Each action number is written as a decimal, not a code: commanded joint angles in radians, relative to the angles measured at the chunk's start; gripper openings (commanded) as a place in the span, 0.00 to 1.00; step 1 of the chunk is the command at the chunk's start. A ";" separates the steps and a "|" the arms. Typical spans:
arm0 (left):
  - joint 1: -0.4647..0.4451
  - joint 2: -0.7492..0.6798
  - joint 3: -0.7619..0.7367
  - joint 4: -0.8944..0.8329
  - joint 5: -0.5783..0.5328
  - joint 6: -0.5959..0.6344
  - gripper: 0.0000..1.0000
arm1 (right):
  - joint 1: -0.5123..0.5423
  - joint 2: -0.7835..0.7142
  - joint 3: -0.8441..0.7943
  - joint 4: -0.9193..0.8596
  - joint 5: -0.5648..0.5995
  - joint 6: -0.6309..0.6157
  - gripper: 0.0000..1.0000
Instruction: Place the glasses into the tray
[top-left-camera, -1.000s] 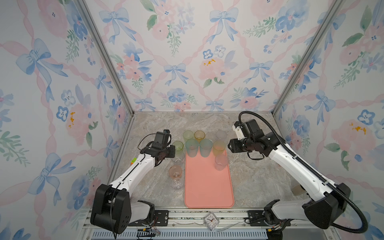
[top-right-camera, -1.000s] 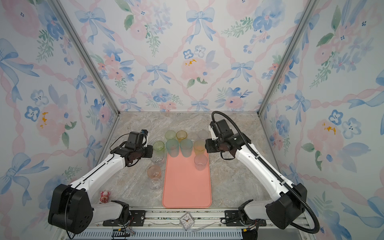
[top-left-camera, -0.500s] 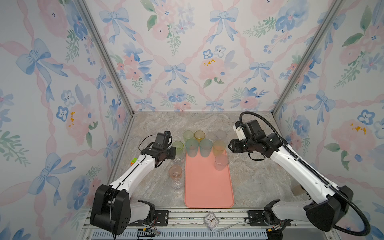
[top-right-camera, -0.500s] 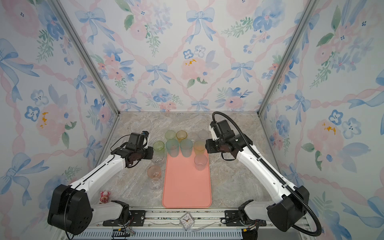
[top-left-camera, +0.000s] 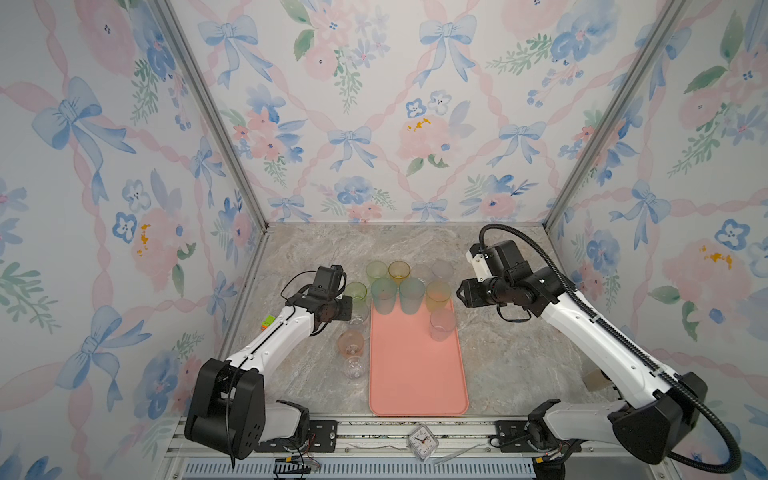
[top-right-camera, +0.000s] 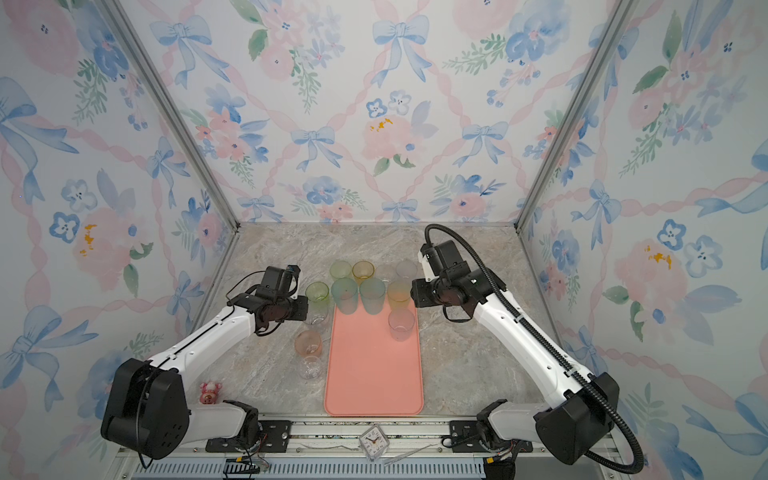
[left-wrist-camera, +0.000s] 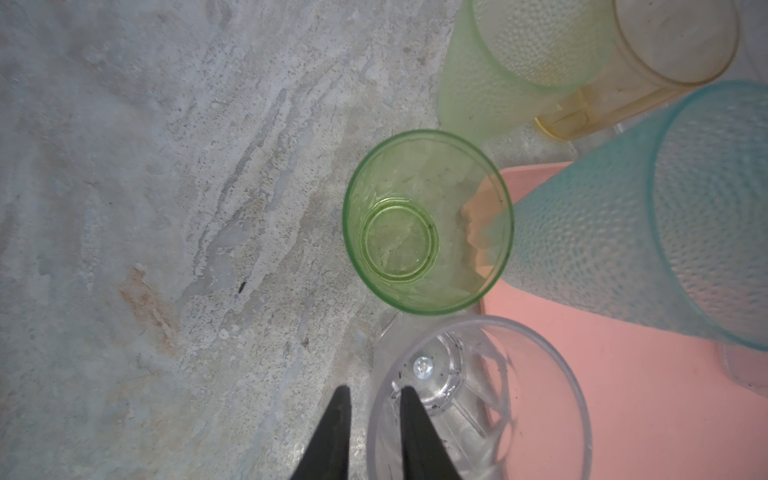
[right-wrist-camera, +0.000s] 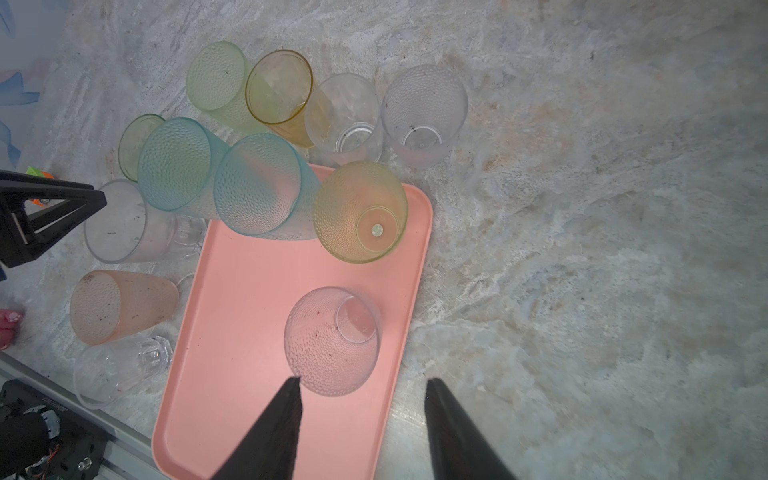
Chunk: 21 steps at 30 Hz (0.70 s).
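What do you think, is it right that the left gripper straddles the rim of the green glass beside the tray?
Not quite: the left gripper straddles the rim of the clear glass, not the green glass, which stands free past it. The left wrist view shows this. The clear glass is beside the tray, as you said.

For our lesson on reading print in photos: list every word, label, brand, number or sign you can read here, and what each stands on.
No text can be read anywhere in these views.
Small clock on the front rail: dial markings too small to read.
The glasses and the tray: no print shows.
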 joint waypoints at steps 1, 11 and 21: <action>-0.009 0.018 -0.010 -0.019 -0.006 -0.010 0.24 | -0.012 -0.021 -0.018 0.009 -0.009 -0.013 0.52; -0.015 0.033 -0.003 -0.019 -0.002 -0.007 0.17 | -0.015 -0.019 -0.027 0.014 -0.016 -0.014 0.51; -0.022 0.049 0.015 -0.034 -0.010 0.005 0.09 | -0.020 -0.030 -0.034 0.012 -0.017 -0.015 0.52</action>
